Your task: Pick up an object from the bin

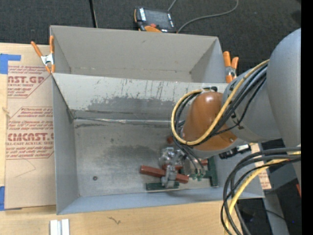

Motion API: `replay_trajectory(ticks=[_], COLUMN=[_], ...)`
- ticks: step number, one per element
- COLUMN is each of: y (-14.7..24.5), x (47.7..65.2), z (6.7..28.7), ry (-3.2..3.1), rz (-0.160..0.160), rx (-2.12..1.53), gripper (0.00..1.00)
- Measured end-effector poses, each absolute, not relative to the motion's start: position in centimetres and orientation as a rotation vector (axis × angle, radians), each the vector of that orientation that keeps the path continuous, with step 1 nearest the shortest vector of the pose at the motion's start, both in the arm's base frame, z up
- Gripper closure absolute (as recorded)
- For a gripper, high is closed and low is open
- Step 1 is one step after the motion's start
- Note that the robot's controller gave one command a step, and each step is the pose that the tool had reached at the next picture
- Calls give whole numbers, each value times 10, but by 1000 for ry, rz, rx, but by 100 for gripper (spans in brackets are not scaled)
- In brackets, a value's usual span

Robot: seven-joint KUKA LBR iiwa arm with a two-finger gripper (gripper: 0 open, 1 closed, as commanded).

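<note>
Gripper (169, 166) sits low at the front right of the bin (107, 146), right on top of a small heap (188, 173) by the near wall. Under its tip: a red stick (150, 170) poking out toward the view's left, and a dark green strip (157, 185) lying flat just in front. Jaws wide or narrow? Cannot tell, the metal tip merges with the clutter. The stick looks the likeliest target. To do this well: straddle it across its narrow width, go down to the floor, close firmly, then lift straight up so the neighbours drop away and nothing snags the wall.
</note>
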State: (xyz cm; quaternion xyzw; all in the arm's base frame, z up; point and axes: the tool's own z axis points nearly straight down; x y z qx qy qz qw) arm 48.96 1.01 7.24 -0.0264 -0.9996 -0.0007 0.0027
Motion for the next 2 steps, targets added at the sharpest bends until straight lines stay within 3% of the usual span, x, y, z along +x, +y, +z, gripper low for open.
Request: replay_trajectory(ticks=[1, 2], y=[2, 2], x=[503, 524], z=[198, 252], ry=[-3151, -3151], rz=[0, 1], rx=[-22, 2], gripper=[100, 100])
